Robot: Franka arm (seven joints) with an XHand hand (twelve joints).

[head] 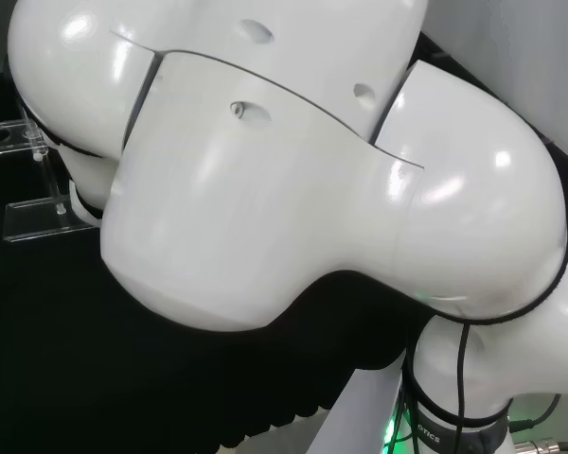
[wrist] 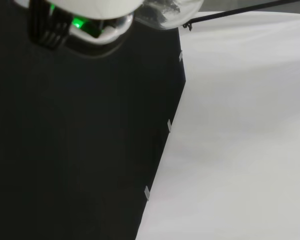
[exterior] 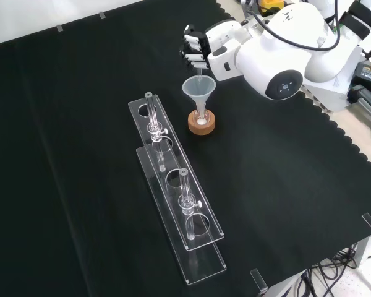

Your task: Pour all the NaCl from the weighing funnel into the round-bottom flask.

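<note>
Front view, hand above funnel

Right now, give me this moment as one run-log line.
stage: pouring | hand: above funnel, fingers curled, held item unclear | funnel: seated in round-bottom flask | flask: on cork ring | rack: untouched
</note>
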